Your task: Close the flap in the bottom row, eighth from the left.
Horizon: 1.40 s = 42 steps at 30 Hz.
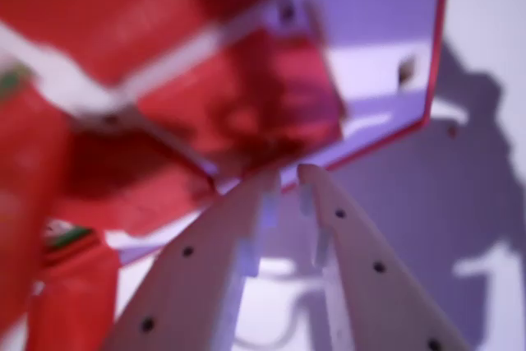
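The wrist view is close and blurred. Red flaps of a board fill the upper left, with white bars between them; one translucent red flap hangs tilted just above my fingertips. My gripper comes up from the bottom, its two white fingers nearly together with only a narrow gap at the tips. The tips sit at the lower edge of that flap, touching or almost touching it; nothing is held between them. I cannot tell which row or position this flap has.
The board's pale panel with a red rim ends at the upper right. Beyond it lies a white surface with dark shadows. More red parts crowd the lower left.
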Motion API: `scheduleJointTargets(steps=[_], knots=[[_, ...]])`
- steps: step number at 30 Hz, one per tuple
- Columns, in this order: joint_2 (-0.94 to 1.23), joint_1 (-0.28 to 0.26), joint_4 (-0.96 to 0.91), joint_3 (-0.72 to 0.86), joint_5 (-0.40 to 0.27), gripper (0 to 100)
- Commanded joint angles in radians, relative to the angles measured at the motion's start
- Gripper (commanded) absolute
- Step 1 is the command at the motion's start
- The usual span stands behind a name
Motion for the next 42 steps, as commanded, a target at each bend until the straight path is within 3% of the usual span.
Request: scheduleJointTargets(steps=[1, 9, 25, 36, 42], knots=[[0.167, 0.009, 0.041, -0.086, -0.009, 2], [0.367, -0.014, 0.066, -0.014, -0.026, 2], [0.784, -0.144, 0.164, 0.138, -0.071, 2], [1.143, -0.268, 0.161, 0.403, -0.097, 2], [1.365, -0.341, 0.100, 0.629, -0.109, 2]])
